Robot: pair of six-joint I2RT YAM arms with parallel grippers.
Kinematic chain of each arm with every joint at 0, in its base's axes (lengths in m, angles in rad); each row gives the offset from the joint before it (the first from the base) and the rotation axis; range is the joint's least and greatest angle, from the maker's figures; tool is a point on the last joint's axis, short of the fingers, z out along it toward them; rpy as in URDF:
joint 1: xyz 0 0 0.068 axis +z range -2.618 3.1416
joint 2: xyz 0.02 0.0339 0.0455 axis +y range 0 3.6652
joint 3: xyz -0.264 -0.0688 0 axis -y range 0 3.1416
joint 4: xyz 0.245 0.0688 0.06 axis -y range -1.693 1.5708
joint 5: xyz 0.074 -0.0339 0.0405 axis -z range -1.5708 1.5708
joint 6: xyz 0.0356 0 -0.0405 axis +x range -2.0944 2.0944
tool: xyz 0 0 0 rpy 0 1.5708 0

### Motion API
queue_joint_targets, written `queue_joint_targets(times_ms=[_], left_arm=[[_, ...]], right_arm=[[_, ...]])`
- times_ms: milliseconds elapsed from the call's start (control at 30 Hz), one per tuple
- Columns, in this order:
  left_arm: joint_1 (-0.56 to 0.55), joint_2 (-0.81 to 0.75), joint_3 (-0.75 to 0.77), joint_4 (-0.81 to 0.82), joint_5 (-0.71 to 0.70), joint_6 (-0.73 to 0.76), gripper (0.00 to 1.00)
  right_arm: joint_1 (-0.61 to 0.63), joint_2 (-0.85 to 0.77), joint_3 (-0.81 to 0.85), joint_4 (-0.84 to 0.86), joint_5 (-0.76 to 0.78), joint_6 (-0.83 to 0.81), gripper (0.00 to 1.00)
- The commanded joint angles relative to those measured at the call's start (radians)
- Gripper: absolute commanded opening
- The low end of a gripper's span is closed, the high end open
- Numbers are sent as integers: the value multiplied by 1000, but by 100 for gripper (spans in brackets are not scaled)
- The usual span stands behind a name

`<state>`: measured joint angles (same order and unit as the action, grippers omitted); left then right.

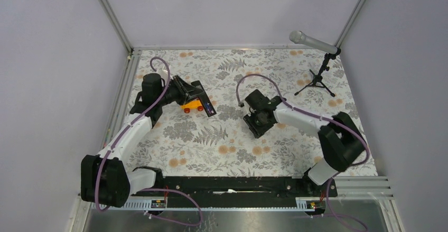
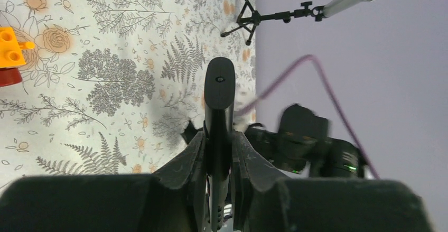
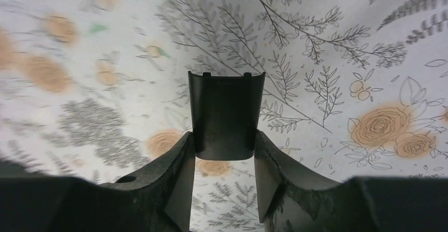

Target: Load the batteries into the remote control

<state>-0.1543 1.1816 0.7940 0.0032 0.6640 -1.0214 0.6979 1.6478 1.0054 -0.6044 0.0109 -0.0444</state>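
Observation:
My left gripper [image 1: 196, 95] is shut on the remote control [image 1: 207, 107], a slim black bar held above the cloth at the left. In the left wrist view the remote control [image 2: 219, 84] is seen edge on, jutting forward from between the fingers of the left gripper [image 2: 219, 139]. At mid table my right gripper [image 1: 259, 121] points down at the cloth. Its wrist view shows a small flat black cover [image 3: 226, 113] between the fingertips of the right gripper [image 3: 224, 142], which touch both its sides. I cannot make out the batteries in any view.
An orange toy car [image 1: 193, 105] sits on the floral cloth under the left gripper, and the orange toy car [image 2: 11, 47] also shows at the left wrist view's left edge. A microphone on a small tripod [image 1: 317, 79] stands at the back right. Grey walls close in the table.

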Motion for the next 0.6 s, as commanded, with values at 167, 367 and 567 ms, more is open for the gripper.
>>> queue_joint_targets(times_ms=[167,367,567], left_arm=[[-175,-14,-137,291,-235,94,0],[-262,42,-119,360,-252,98,0],[-288,62,-97,368,-263,102,0]], right_arm=[[8,-336,1,208,-294,276,29],[51,-415,-20,313,-309,346,31],[106,-342,90,223,-269,372,31]])
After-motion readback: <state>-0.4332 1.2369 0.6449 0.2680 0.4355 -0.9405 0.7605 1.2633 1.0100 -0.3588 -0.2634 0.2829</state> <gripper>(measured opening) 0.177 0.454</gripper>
